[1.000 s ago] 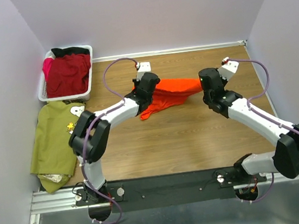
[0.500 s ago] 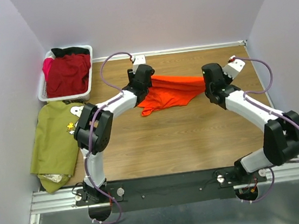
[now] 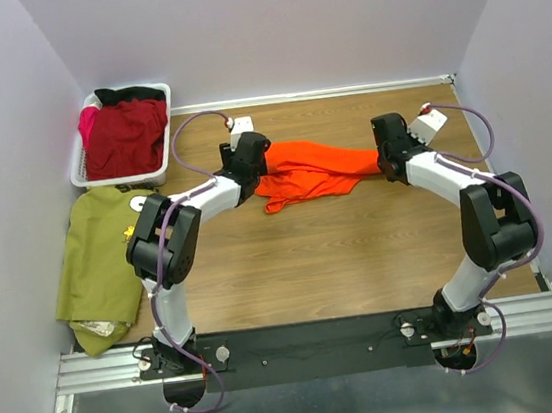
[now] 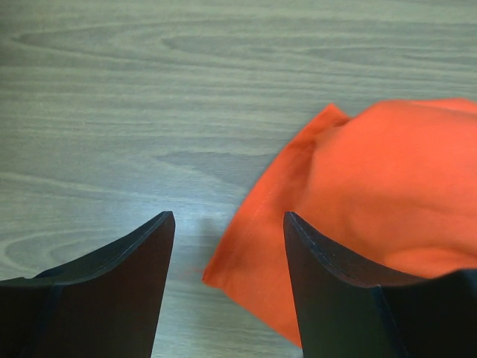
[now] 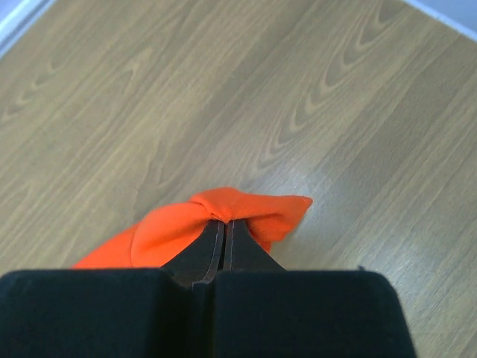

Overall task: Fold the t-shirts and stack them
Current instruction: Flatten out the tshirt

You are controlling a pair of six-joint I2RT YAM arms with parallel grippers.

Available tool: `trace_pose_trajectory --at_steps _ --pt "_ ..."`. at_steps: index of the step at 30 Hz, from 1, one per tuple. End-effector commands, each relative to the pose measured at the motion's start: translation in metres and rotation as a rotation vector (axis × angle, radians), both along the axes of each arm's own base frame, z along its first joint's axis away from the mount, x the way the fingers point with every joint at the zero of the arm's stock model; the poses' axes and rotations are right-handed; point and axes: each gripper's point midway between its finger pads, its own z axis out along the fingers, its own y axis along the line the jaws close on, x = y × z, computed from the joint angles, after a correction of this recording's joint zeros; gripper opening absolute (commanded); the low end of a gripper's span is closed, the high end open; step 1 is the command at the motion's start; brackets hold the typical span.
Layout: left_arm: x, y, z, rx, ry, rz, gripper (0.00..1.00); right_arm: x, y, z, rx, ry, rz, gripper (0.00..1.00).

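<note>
A bright orange t-shirt [image 3: 310,170] lies crumpled across the far middle of the wooden table. My left gripper [image 3: 241,160] is at its left end, open; in the left wrist view [image 4: 227,224] a corner of the orange t-shirt [image 4: 373,201] lies flat on the wood between and past the fingers, held by neither. At the cloth's right end my right gripper [image 3: 385,158] is shut on a bunched edge of the orange t-shirt [image 5: 246,212], with its fingertips [image 5: 223,227] pinched together. An olive green t-shirt [image 3: 101,258] with a cartoon-dog print lies at the left. Dark red t-shirts [image 3: 124,136] fill the basket.
A white slatted basket [image 3: 78,170] stands at the far left corner against the wall. Walls close in the table at the back and on both sides. Bare wood [image 3: 342,249] stretches between the orange cloth and the arm bases.
My left gripper has opened and let go of the orange t-shirt's left end, which now rests on the table. Both grippers have moved down toward the table, and the cloth has spread out lower.
</note>
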Motion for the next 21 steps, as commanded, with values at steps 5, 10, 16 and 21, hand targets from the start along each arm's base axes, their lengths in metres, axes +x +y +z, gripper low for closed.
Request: trace_pose_trajectory --at_steps 5,10,16,21 --pt "-0.009 0.007 -0.051 -0.033 0.134 0.000 0.63 0.009 0.009 -0.017 0.060 0.023 0.012 0.01" --pt "-0.012 -0.002 -0.069 -0.051 0.178 -0.041 0.44 0.013 0.012 -0.021 0.073 0.031 0.019 0.01" --pt "-0.029 0.006 -0.086 -0.039 0.223 -0.032 0.41 0.013 0.013 -0.030 0.076 0.048 0.018 0.01" --pt "-0.039 0.011 -0.093 -0.031 0.253 -0.027 0.40 0.014 0.015 -0.036 0.085 0.058 0.022 0.01"
